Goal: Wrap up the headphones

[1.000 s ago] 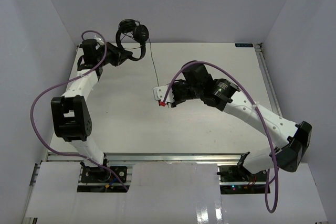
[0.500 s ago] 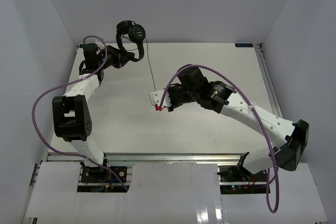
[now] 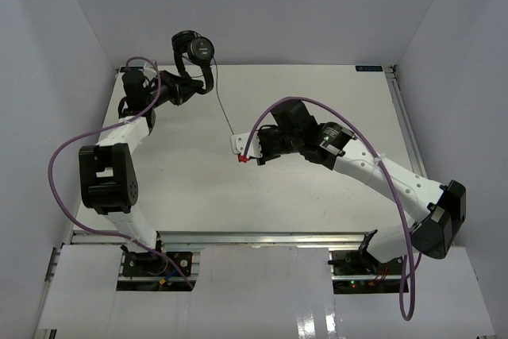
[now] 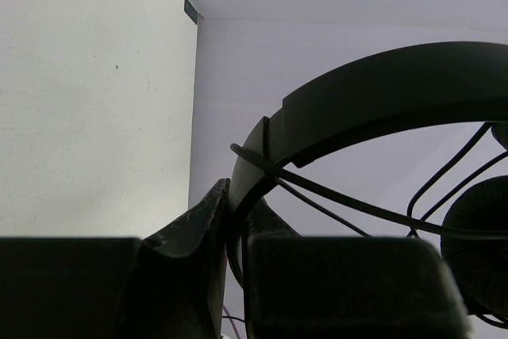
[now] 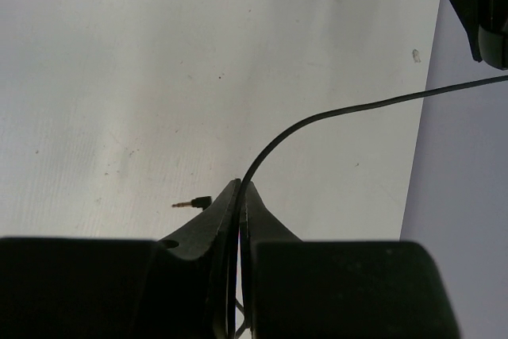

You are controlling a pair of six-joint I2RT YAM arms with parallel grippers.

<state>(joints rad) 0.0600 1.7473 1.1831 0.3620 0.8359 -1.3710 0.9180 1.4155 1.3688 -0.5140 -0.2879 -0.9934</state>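
Observation:
The black headphones [image 3: 196, 52] hang in the air over the table's far left corner, by the back wall. My left gripper [image 3: 187, 85] is shut on their headband [image 4: 381, 93], which stands pinched between the jaws of the left gripper [image 4: 236, 194]. One earcup [image 4: 480, 244] shows at the right, with turns of thin cord [image 4: 341, 206] crossing the headband. The cord [image 3: 224, 109] runs down to my right gripper [image 3: 238, 148] at mid-table. In the right wrist view, the right gripper [image 5: 241, 190] is shut on the cord [image 5: 317, 121], and the plug [image 5: 193, 204] sticks out to the left above the table.
White walls [image 3: 317, 13] enclose the white table [image 3: 333, 101] at the back and both sides. A metal rail [image 3: 399, 109] runs along its right edge. Purple robot cables [image 3: 57, 166] loop beside each arm.
The left gripper has carried the headphones a little to the left and turned them. The right gripper, with the cord in it, has shifted only slightly.

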